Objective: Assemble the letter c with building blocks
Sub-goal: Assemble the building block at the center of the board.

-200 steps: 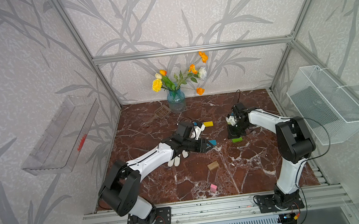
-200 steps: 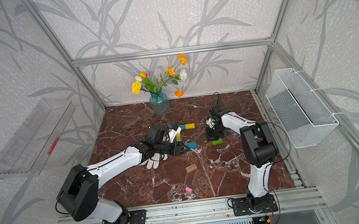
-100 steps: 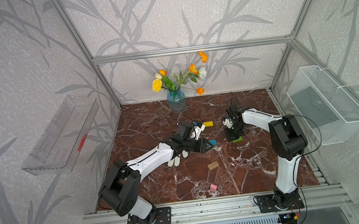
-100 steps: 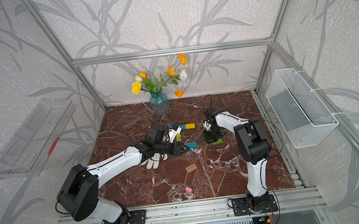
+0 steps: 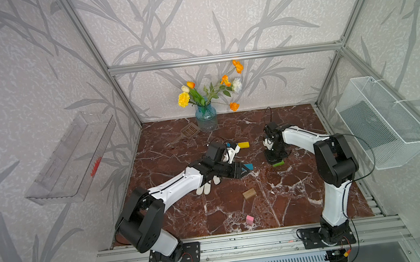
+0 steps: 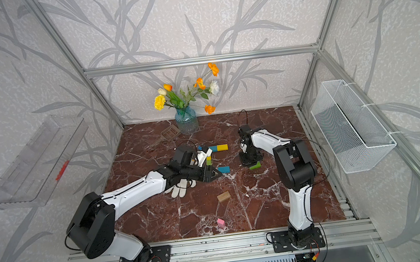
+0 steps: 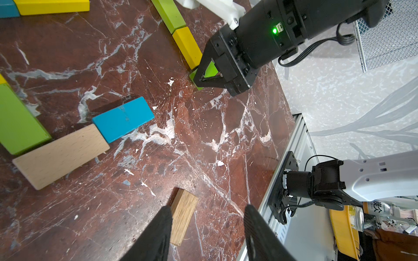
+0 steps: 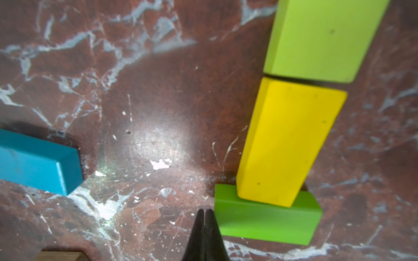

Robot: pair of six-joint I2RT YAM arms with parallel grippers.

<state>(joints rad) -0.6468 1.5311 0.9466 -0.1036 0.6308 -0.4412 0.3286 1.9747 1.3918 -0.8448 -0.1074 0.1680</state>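
Note:
Coloured building blocks lie mid-table. In the left wrist view a green (image 7: 18,122), a plain wood (image 7: 61,156) and a blue block (image 7: 123,118) form a corner. A second line runs light green (image 8: 321,38), yellow (image 8: 289,144), then a small green block (image 8: 267,217) crosswise at its end. My right gripper (image 8: 204,212) is shut and empty, its tip right beside that green block (image 5: 278,163). My left gripper (image 7: 207,217) is open above the table, one finger (image 7: 158,232) next to a brown wood block (image 7: 183,217). A blue-and-yellow pair (image 6: 217,148) lies farther back.
A white glove (image 5: 207,187) lies under my left forearm. A pink block (image 5: 250,219) sits near the front edge. A brown spatula (image 5: 189,132) and a flower vase (image 5: 205,114) stand at the back. A wire basket (image 5: 383,122) and a clear tray (image 5: 72,158) hang on the side walls.
My right arm has swung a little to the left, its shut gripper staying low beside the small green block. The left arm has not moved.

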